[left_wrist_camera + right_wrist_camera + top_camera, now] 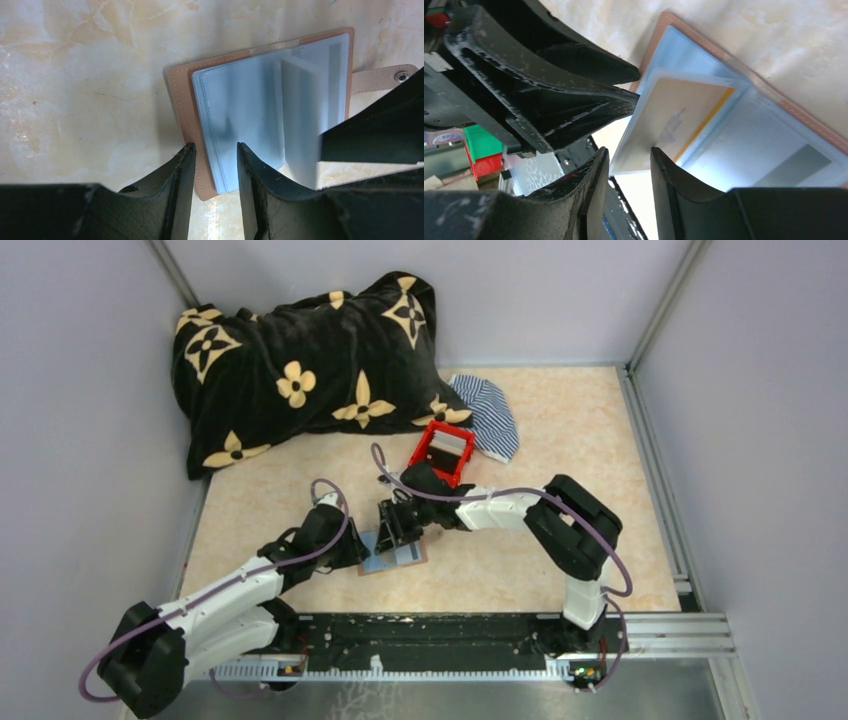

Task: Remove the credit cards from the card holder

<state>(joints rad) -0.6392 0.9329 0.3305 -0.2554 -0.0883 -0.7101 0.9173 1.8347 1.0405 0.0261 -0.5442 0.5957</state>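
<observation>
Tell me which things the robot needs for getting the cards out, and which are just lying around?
For the job:
- card holder, lying open
- card, in a clear sleeve
- left end effector
- right end effector

Just lying about:
- red box
- striped cloth
- blanket

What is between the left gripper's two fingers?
The edge of the card holder: brown leather and clear pockets. The left wrist view shows it.
</observation>
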